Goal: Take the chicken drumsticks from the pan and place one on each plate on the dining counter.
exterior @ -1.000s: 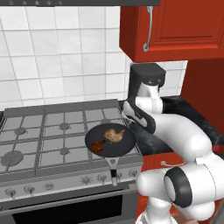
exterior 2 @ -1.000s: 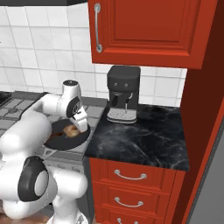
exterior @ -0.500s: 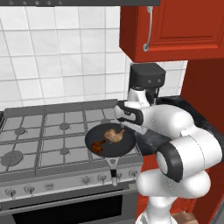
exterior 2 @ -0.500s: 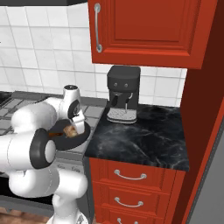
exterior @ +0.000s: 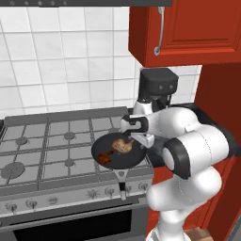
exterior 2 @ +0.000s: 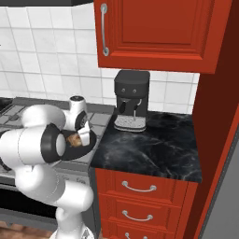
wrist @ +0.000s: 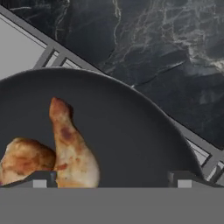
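1. Hovering low over the pan (exterior: 117, 151), the gripper (wrist: 111, 177) has its jaws spread wide apart and grips nothing.
2. Both chicken drumsticks lie in the pan: the golden-brown drumstick (wrist: 72, 151) sits close to one fingertip (wrist: 39, 178), with a second drumstick (wrist: 24, 159) lying apart from it.
3. From the left base view, a plump drumstick (exterior: 123, 145) lies right below the hand and a darker piece (exterior: 106, 159) nearer the pan's front edge.
4. The pan rests on the stove (exterior: 47, 150), at its right end beside the black marble surface (exterior 2: 154, 144).
5. A coffee machine (exterior 2: 131, 100) stands on that surface against the wall.
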